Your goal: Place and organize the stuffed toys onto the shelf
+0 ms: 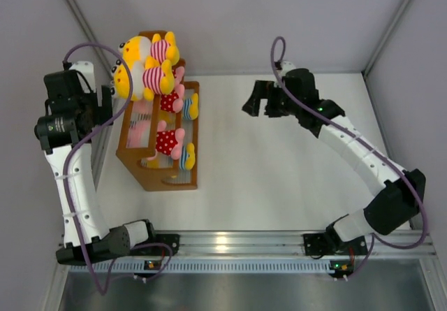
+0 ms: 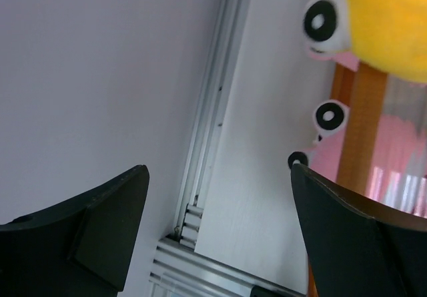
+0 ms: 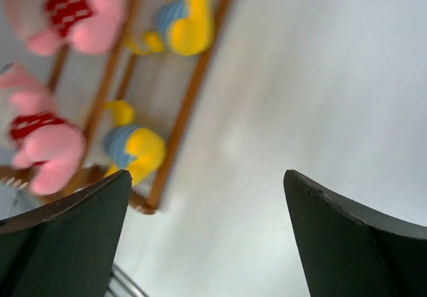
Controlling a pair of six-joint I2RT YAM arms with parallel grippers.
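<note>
1. At the near edge, a ribbed aluminium rail [image 1: 230, 244] carries both arm bases.
2. The brown wooden stepped shelf [image 1: 157, 179] stands on the left half of the white table [image 1: 279, 171], with its length running away from the arms.
3. At its near end lies a pink-headed plush toy in a red white-dotted outfit [image 1: 166, 142]. Just to its right is a yellow plush toy in blue-and-white stripes [image 1: 187, 156].
4. Farther along lies a second red-dotted pink toy [image 1: 170, 103] with a second blue-striped yellow toy [image 1: 191, 106] on its right.
5. The left gripper [image 1: 108, 100] hangs just beside the shelf's left side, its fingers spread wide with nothing between them.
6. The right gripper [image 1: 257, 105] hovers over the table, well apart from the shelf, with its fingers likewise spread and empty.
7. At the far end sit two yellow-headed toys in pink-and-white stripes, touching one another: the nearer striped toy [image 1: 148, 78] and the farther striped toy [image 1: 157, 49].
</note>
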